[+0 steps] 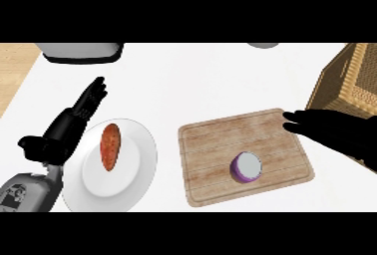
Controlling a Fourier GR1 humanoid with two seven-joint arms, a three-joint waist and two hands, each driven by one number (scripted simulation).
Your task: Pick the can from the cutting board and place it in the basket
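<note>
A purple can (247,167) with a pale top stands on the wooden cutting board (221,149), slightly toward the board's near edge. The wicker basket (346,84) is at the right edge, past the board's far right corner. My right hand (331,128) reaches in from the right over the board's right edge with fingers stretched out, up and right of the can and apart from it. At the left, my left hand (81,112) is open with its fingers pointing away, beside the white plate.
A white plate (136,164) with a reddish-brown sausage-like piece of food (110,147) lies left of the board. A grey appliance (80,51) sits at the far left, and a grey round thing (264,45) shows at the far edge.
</note>
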